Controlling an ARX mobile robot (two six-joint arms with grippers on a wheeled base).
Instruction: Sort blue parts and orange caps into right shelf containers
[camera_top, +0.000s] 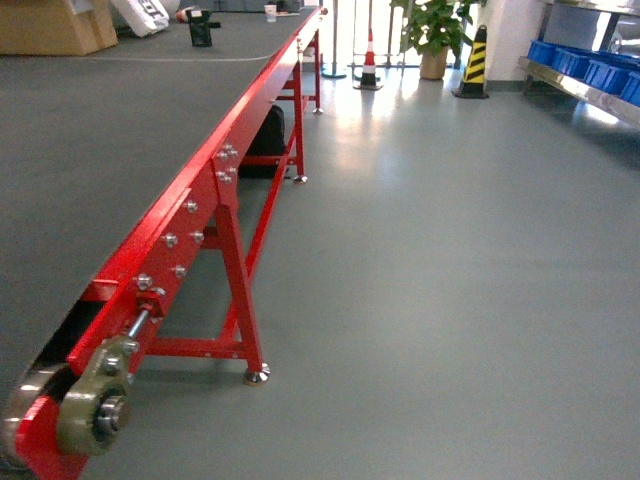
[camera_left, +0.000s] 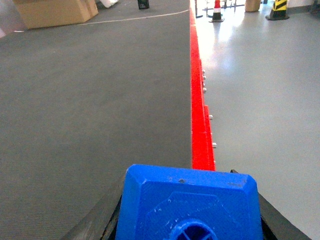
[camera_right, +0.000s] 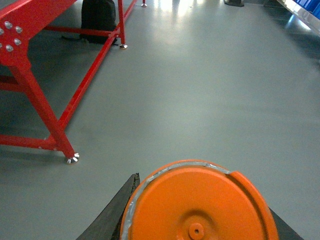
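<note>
Two pieces are in hand: our left gripper (camera_left: 190, 220) clamps a blue part (camera_left: 190, 202), our right gripper (camera_right: 197, 215) an orange cap (camera_right: 200, 205). Delivery remains; the containers (camera_top: 590, 68) sit on the shelf (camera_top: 575, 88) at two o'clock.

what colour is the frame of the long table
Bright red frame with silver bolts, clearest in the head view.
</note>
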